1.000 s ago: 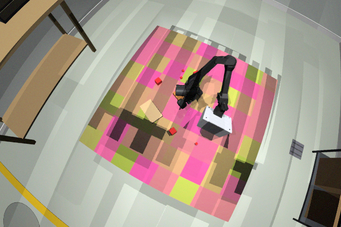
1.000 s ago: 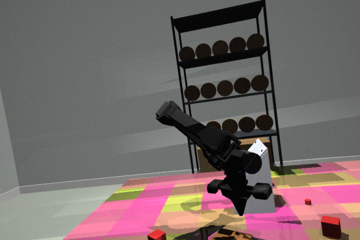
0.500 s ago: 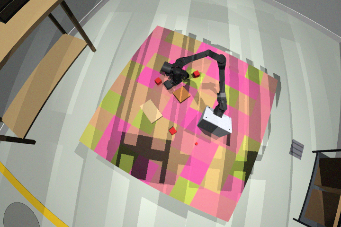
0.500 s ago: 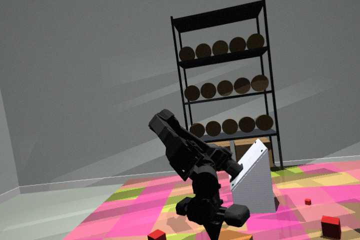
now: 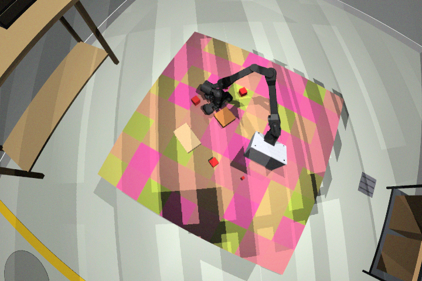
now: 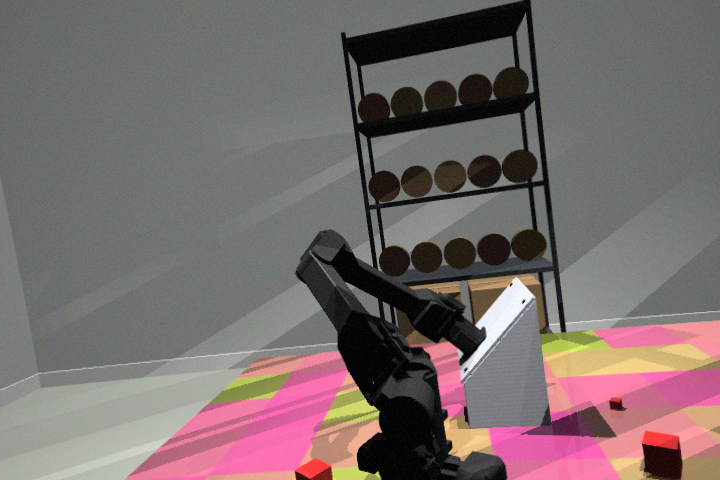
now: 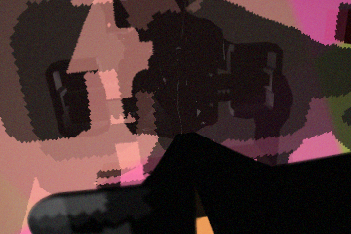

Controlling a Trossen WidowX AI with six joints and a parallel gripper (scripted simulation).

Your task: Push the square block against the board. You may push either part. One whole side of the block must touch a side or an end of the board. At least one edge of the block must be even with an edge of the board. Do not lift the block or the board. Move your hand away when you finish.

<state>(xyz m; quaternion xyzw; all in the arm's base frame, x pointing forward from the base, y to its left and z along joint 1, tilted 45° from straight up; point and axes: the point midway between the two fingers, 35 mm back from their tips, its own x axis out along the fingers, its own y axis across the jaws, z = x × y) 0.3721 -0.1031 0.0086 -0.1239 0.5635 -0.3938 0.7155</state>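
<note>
The orange square block [image 5: 224, 117] lies flat on the patchwork mat in the top view; a small part of the block [image 7: 204, 226] shows between the dark fingers at the bottom of the wrist view. The pale tan rectangular board [image 5: 187, 137] lies flat, lower left of the block, with a clear gap between them. My gripper [image 5: 216, 105] [image 7: 185, 141] is shut and empty, pointing down just beyond the block's upper-left side in the top view. Whether the fingers touch the block is hidden. In the exterior view the fingertips, block and board are out of frame.
Red cubes lie left of the gripper [image 5: 195, 100], right of it [image 5: 242, 91], and below the board [image 5: 213, 161] [image 6: 662, 452]. A tiny red cube [image 5: 242, 178] [image 6: 616, 403] lies near the white arm base [image 5: 271, 147] [image 6: 508, 373]. Shadows cross the mat [image 5: 142, 158].
</note>
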